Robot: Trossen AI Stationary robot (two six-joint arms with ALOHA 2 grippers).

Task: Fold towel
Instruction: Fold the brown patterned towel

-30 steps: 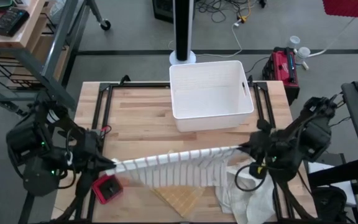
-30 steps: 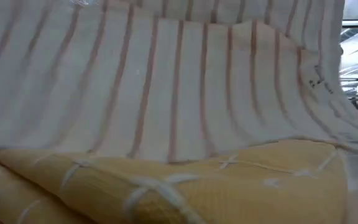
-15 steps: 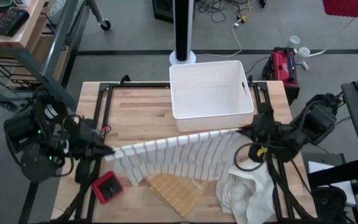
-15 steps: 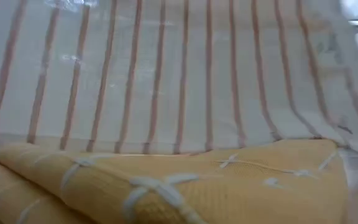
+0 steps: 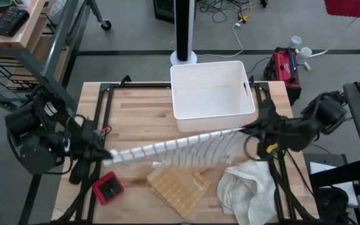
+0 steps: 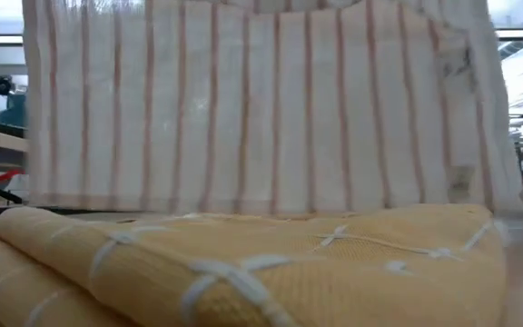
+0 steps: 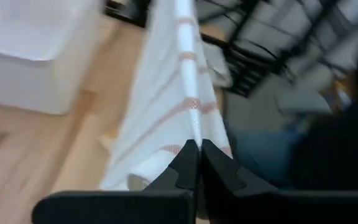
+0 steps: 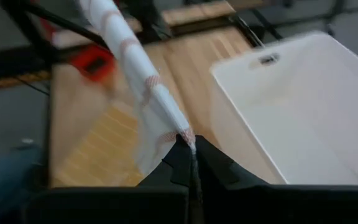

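Note:
A white towel with thin red-brown stripes [image 5: 174,147] is stretched in the air between my two grippers, over the table's near half. In the low view the striped towel [image 6: 261,109] hangs as a flat sheet, its lower edge just above a folded yellow towel [image 6: 243,263]. My left gripper [image 5: 105,156] is at the towel's left end and my right gripper [image 5: 245,129] at its right end, both shut on it. In the high view the yellow towel [image 5: 177,186] lies flat on the table below the striped one. My left gripper pinches the striped towel's top left corner [image 7: 194,134] between both fingertips, slanting down from the table's left. The cloth runs taut away from the fingers and hangs below. My right gripper pinches the top right corner [image 8: 182,130] between both fingertips, slanting down from the table's right; the top edge is drawn taut.
A white plastic bin [image 5: 211,94] stands at the table's far middle, just beyond the towel. A crumpled white cloth [image 5: 249,190] lies at the near right corner. A small red and black box [image 5: 108,187] sits near the left edge.
Both grippers have moved toward the far edge, the right one more and also up, carrying the striped towel with them. Its lower part, which draped over the yellow towel, has lifted clear and now hangs flat. The top edge has stayed taut.

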